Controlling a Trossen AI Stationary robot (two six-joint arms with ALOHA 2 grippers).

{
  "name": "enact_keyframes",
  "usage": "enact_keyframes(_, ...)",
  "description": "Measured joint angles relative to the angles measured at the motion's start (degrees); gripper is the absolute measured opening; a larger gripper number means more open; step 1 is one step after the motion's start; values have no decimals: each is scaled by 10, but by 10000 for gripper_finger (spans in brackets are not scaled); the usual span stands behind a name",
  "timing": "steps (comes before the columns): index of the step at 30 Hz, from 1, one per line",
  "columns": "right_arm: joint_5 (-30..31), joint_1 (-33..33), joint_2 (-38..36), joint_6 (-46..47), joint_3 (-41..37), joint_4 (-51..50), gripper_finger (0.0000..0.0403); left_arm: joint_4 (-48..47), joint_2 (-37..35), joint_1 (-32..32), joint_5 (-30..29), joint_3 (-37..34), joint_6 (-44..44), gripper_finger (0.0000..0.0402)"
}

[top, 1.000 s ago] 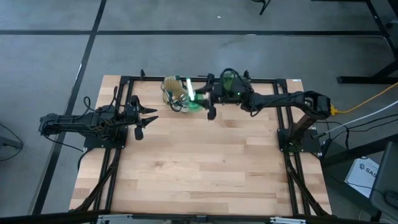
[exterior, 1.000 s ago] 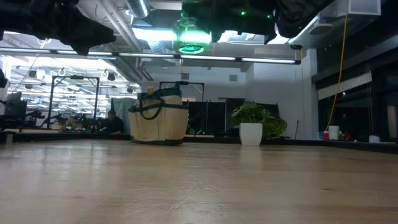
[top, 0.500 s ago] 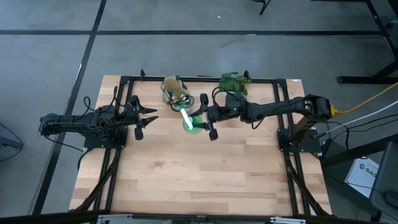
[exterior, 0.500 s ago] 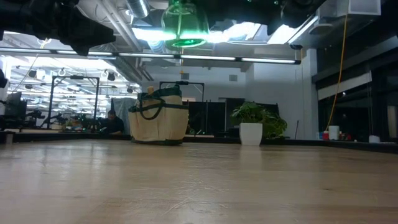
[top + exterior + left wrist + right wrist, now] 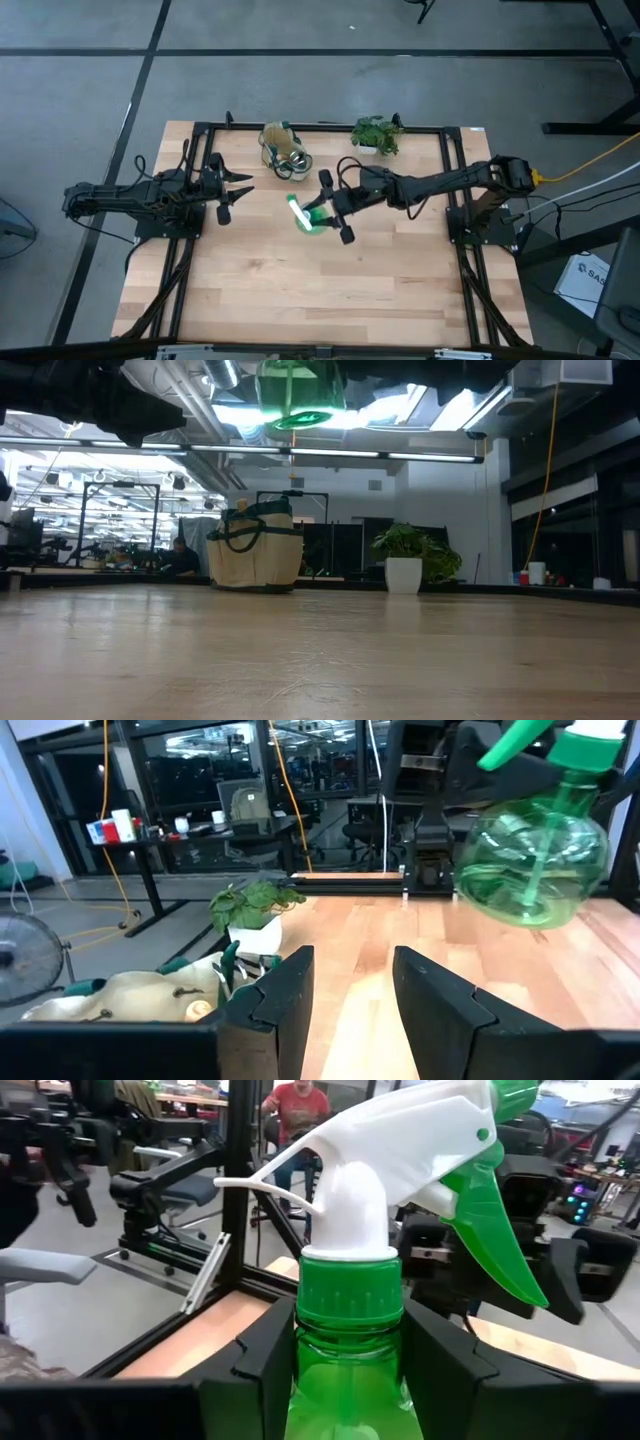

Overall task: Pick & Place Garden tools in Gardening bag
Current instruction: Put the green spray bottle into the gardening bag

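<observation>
A bright green plastic spray bottle with a white sprayer head is high above the middle of the table. My right gripper is shut on it. Its round base shows at the top of the low view and in the left wrist view. The tan gardening bag with dark green handles stands on its base at the far edge. My left gripper is open and empty at the table's left. No trowel or hand fork shows on the table. My right gripper pinches the bottle's neck just below the green collar, one finger on each side. The fingers come level from the table's right side. The bottle is lifted clear of the table and hangs roughly upright, sprayer head up.
A leafy plant in a white pot stands at the far edge, right of the bag. A dark metal frame runs along the table's sides. Bare wood lies between the arms and the near edge.
My right gripper has drawn back from beside the bag toward the table's near edge, carrying the spray bottle with it, still shut on it. The bottle has moved away from the bag and now hangs over the table's middle. The plant, covered before by the arm, shows again.
</observation>
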Motion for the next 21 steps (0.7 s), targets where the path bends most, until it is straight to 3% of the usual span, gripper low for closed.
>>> enact_keyframes(9,1,10,14,-2,0,15,152,0,0,0,-1,0,-1,132)
enact_keyframes(15,23,6,70,1,0,106,152,1,0,0,-1,0,-2,136)
enact_keyframes(21,19,-6,112,7,0,150,152,6,9,0,6,0,-95,134)
